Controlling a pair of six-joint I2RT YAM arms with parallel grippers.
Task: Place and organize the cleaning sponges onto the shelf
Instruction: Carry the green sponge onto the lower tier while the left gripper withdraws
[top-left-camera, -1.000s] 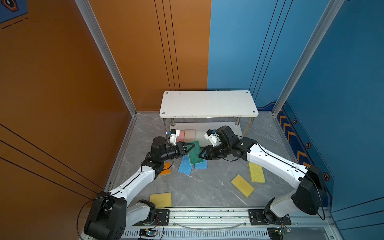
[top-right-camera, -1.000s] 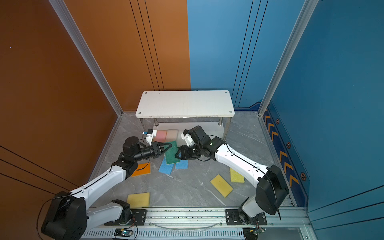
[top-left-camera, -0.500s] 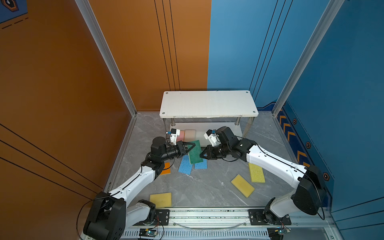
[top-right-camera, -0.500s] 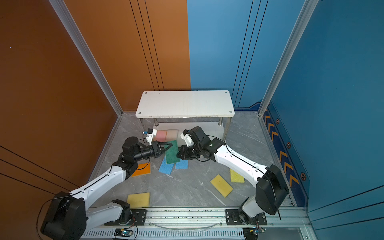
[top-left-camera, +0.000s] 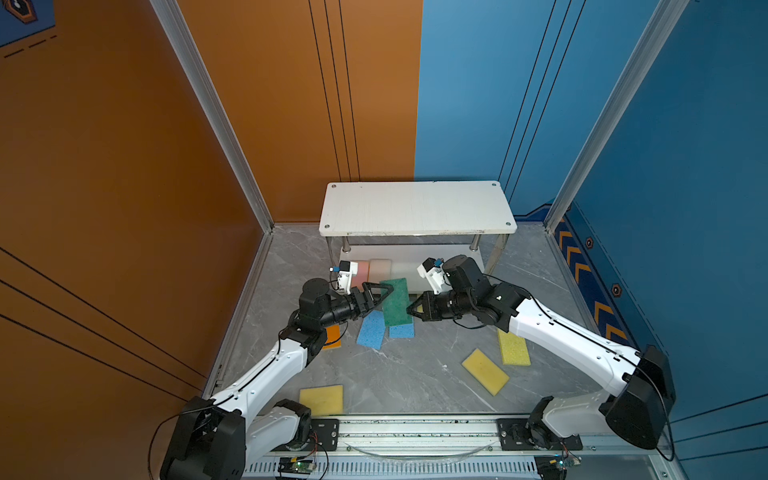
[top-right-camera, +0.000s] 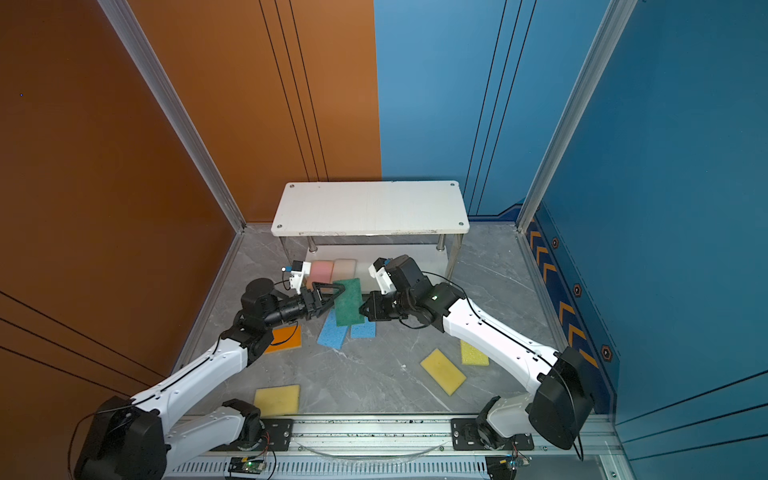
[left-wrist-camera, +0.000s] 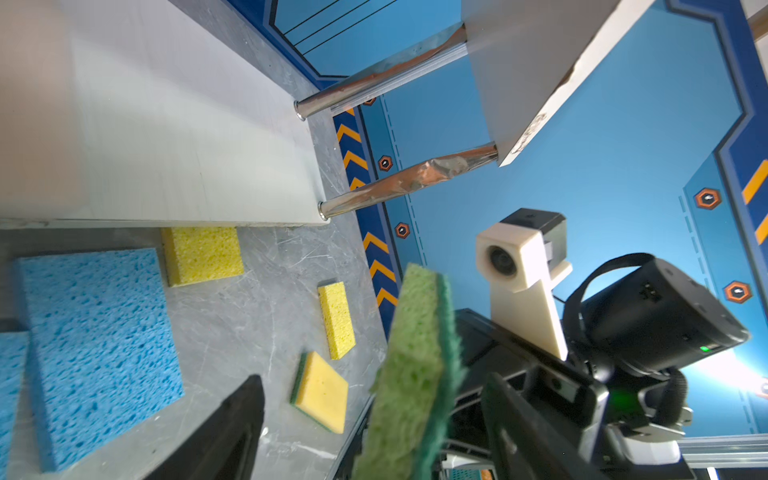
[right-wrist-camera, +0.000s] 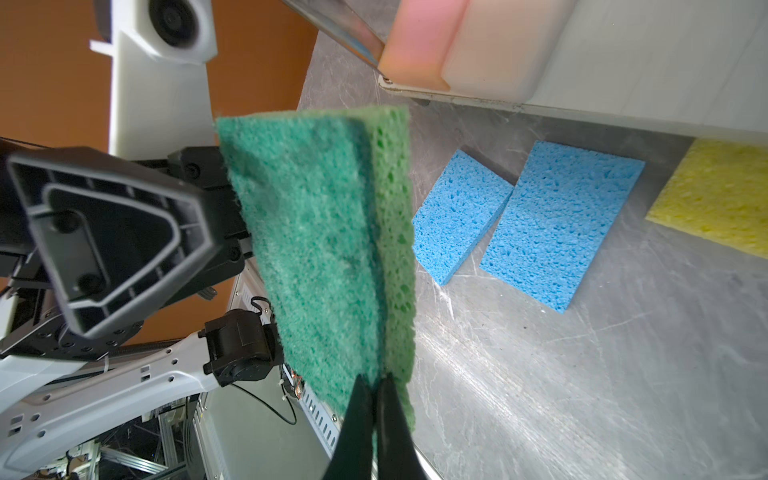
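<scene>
Mid-handover on my end. The green sponge (top-left-camera: 396, 301) is up off the desk (top-left-camera: 415, 386), roughly flat, green face up, between the two arms, just in front of the shelf (top-left-camera: 415, 208). My right tool (right-wrist-camera: 375, 384) is pinched tight on one edge of it, near a corner. The left tool (top-left-camera: 382, 297) is spread wide with the sponge between its fingers and a clear gap on at least one side, so it's gripping nothing. The right arm owns it, I'd say.

What the next move turns on: the sponge's long axis runs roughly toward the shelf, across the line between the two tools. The lower board (top-left-camera: 409, 266) lies just beyond it, with the pink sponge (top-left-camera: 362, 270) and off-white sponge (top-left-camera: 380, 266) side by side there. The bare stretch beside the off-white one is on the right arm's side, so I reckon that arm keeps the sponge flat and slides it in.
</scene>
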